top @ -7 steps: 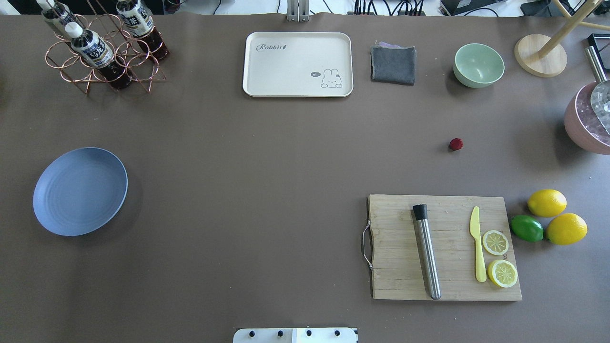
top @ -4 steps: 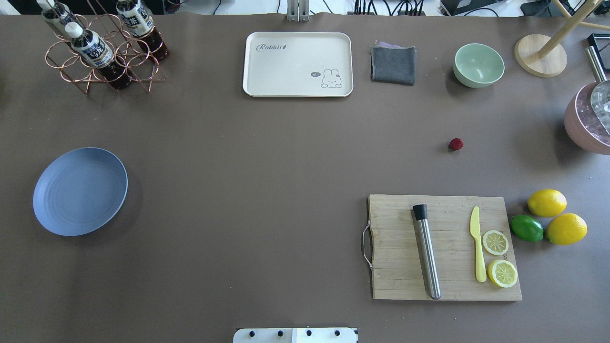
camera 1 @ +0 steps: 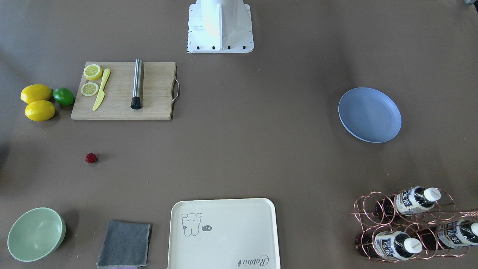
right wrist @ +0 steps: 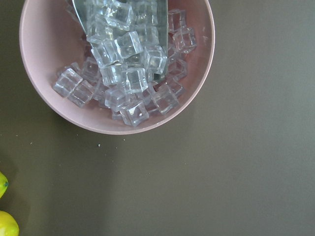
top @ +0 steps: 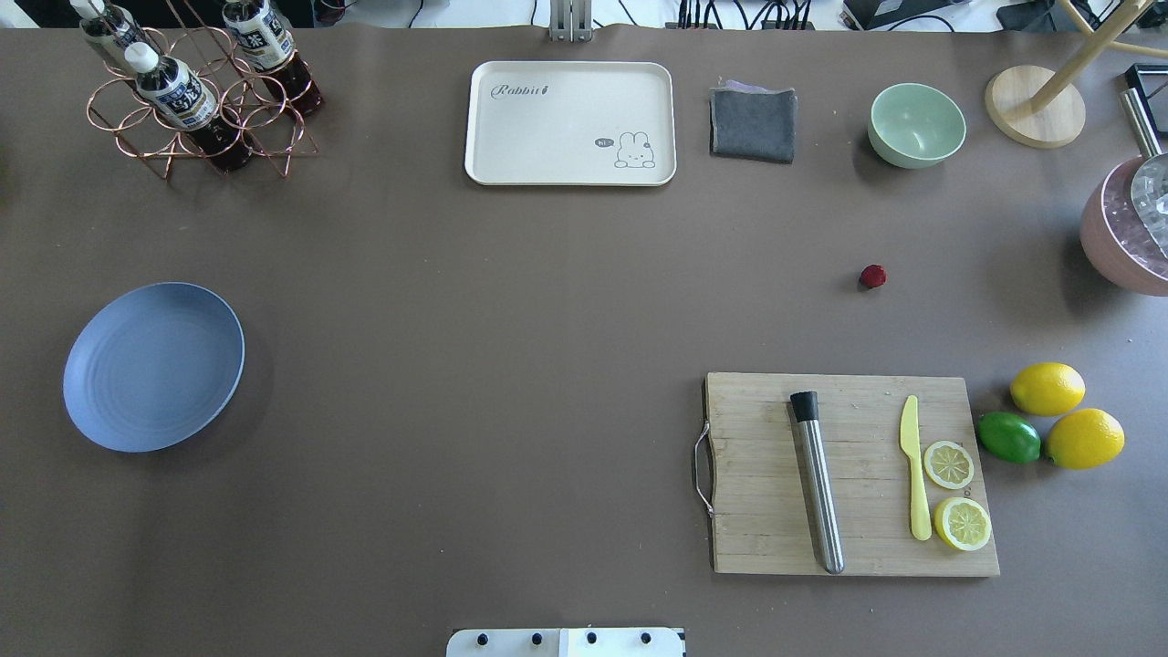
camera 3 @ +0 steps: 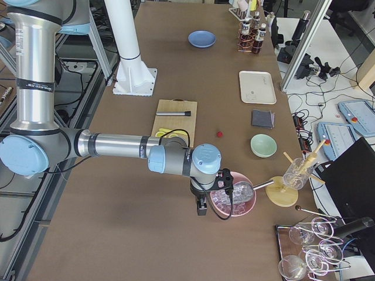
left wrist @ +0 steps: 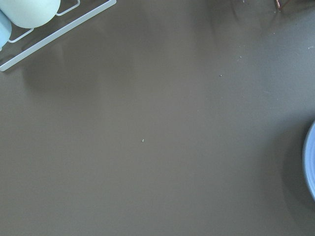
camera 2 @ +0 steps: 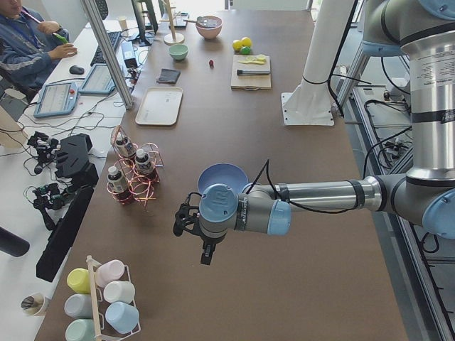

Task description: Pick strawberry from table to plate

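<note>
The strawberry (top: 872,276) is a tiny dark-red berry lying alone on the table (top: 511,301), right of centre, between the green bowl and the cutting board; it also shows as the strawberry (camera 1: 90,158). The light-blue plate (top: 153,367) sits empty at the far left. My left gripper (camera 2: 183,222) shows only in the exterior left view, hovering beyond the plate's outer side. My right gripper (camera 3: 225,186) shows only in the exterior right view, beside the pink ice bowl. I cannot tell whether either is open or shut.
A bamboo cutting board (top: 849,474) carries a steel muddler, yellow knife and lemon slices; lemons (top: 1048,388) and a lime lie beside it. At the back are a cream tray (top: 570,123), grey cloth, green bowl (top: 916,124) and bottle rack (top: 196,91). A pink ice bowl (right wrist: 118,64) stands far right.
</note>
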Controlling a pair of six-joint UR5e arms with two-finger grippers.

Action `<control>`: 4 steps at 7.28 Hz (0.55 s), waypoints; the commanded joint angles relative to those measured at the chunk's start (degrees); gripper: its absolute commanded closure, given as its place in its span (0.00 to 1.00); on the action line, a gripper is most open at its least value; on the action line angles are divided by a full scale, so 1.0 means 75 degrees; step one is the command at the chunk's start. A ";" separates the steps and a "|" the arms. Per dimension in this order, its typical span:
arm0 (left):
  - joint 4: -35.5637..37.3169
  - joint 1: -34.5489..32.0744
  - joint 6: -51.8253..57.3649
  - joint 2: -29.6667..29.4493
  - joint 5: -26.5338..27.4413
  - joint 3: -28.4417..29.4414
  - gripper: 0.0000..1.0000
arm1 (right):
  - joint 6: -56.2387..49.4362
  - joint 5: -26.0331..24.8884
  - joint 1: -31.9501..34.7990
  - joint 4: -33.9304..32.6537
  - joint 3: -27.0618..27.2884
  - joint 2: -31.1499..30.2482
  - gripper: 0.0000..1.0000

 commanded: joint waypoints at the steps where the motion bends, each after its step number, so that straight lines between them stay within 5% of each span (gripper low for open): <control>1: -0.0003 -0.0008 -0.0007 -0.0169 -0.0004 -0.0050 0.01 | -0.0013 0.0182 0.0000 0.0000 0.0093 0.0008 0.00; 4: -0.0167 0.0016 0.0062 -0.0709 -0.0039 0.0102 0.01 | -0.0025 0.0195 -0.0012 0.0000 0.0152 0.0020 0.00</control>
